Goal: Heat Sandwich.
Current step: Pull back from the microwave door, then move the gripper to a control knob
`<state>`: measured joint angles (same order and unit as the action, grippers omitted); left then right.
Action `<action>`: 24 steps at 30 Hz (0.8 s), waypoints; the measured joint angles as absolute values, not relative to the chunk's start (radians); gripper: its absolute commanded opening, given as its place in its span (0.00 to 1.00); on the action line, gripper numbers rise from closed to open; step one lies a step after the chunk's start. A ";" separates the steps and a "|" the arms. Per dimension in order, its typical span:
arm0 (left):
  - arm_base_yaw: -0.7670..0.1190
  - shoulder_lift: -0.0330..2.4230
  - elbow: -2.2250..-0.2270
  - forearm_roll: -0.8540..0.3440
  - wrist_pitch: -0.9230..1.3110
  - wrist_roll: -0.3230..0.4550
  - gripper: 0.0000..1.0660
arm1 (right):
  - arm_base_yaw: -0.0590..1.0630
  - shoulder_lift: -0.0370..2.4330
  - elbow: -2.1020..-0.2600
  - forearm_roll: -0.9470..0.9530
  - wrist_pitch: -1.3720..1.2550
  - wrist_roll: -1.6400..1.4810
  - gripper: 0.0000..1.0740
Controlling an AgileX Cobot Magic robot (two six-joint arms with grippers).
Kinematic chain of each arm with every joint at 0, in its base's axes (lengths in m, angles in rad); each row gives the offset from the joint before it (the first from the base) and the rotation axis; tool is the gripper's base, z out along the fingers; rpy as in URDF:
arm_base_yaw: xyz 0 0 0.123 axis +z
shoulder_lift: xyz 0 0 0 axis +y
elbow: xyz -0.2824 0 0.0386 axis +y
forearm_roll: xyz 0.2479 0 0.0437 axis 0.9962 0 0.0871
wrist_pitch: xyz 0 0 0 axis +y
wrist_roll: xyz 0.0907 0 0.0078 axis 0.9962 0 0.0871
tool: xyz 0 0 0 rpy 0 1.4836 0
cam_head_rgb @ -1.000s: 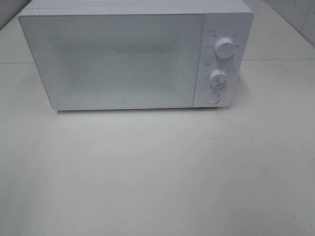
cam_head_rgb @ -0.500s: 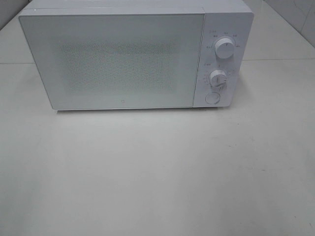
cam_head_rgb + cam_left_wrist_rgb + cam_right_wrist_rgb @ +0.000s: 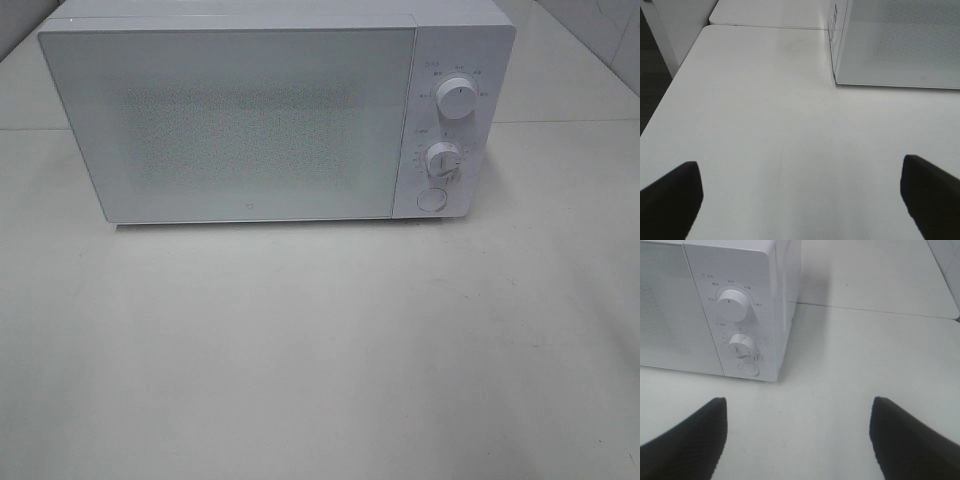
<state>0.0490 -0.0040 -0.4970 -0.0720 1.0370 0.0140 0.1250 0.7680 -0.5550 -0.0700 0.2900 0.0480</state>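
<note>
The sandwich shows in no view, and whether it lies behind the shut door (image 3: 230, 125) of the white microwave (image 3: 278, 110) standing on the bench (image 3: 320, 350) cannot be told through its dotted pane.

Softly and evenly lit from above in the high view, greyish and a little grainy, with only a thin shadow under the microwave (image 3: 250, 120) front on the table (image 3: 320, 350) and a speckled shimmer over the door mesh. Brighter and whiter from the left wrist, washing the tabletop almost featureless, with the left fingers (image 3: 670, 205) reduced to black, soft-edged blurs at the frame's edge. Sharper from the right wrist, showing the dials clearly but their small print only fuzzily, with a soft shadow on the table along the microwave's side wall and the right fingers (image 3: 685, 445) dark and slightly out of focus.
</note>
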 measured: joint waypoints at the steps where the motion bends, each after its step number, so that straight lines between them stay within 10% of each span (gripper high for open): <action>1: 0.049 -0.004 -0.497 -0.072 1.037 0.014 0.97 | 0.125 0.786 -0.555 -0.070 0.271 0.048 0.71; 24: 0.049 -0.004 -0.497 -0.072 1.037 0.014 0.97 | 0.132 1.236 -0.396 0.076 -0.496 -0.019 0.71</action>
